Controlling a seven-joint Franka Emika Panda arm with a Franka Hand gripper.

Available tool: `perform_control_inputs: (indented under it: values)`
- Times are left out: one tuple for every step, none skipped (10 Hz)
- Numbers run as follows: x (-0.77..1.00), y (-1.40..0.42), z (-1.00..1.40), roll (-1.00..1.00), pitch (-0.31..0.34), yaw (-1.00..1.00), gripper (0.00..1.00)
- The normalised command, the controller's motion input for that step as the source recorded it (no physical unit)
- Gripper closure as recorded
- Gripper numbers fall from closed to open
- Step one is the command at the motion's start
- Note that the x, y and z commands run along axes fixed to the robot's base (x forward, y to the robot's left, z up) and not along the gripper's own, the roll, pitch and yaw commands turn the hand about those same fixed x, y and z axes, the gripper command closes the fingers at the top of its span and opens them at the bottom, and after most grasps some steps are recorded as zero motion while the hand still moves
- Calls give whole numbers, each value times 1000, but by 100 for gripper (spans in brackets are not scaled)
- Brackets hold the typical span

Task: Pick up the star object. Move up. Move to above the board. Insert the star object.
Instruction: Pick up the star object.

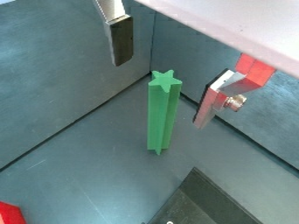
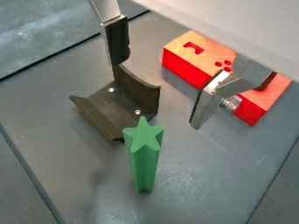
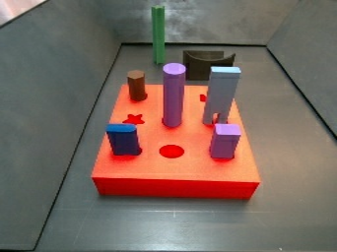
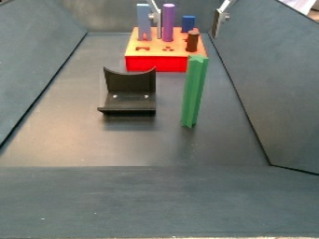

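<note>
The star object (image 1: 160,115) is a tall green rod with a star-shaped top. It stands upright on the grey floor, also seen in a wrist view (image 2: 143,156) and in both side views (image 3: 160,37) (image 4: 193,90). My gripper (image 1: 162,91) hangs open above it, and its two fingers (image 1: 121,41) are spread wide and hold nothing. In a wrist view the gripper (image 2: 158,94) is apart from the rod top. The board (image 3: 174,169) is a thick red slab with a dark-red star hole (image 3: 132,119). It lies away from the rod in a side view (image 4: 152,63) and in a wrist view (image 2: 193,63).
The dark grey curved fixture (image 4: 127,91) stands on the floor beside the rod. Several pegs stand in the board, among them a purple cylinder (image 3: 172,94) and a pale blue block (image 3: 224,95). Grey walls enclose the floor.
</note>
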Motion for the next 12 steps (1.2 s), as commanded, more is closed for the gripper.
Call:
perform_control_inputs:
  values:
    - [-431, 420, 0, -17, -104, 157, 0]
    - [-183, 649, -131, -93, -16, 571, 0]
    - [-269, 640, -89, -170, -69, 506, 0]
    - [0, 0, -20, -1, -3, 0, 0]
    - [-9, -83, -600, 66, -84, 37, 0]
    - [0, -114, -540, 29, -89, 26, 0]
    - [0, -69, -369, 0, -57, 29, 0]
    - [0, -29, -380, 0, -70, 29, 0]
    - [-31, 0, -320, 0, -90, 0, 0]
    - [-20, 0, -91, 0, -51, 0, 0]
    - [0, 0, 0, -1, -19, 0, 0]
    - [0, 0, -311, 0, -114, 0, 0]
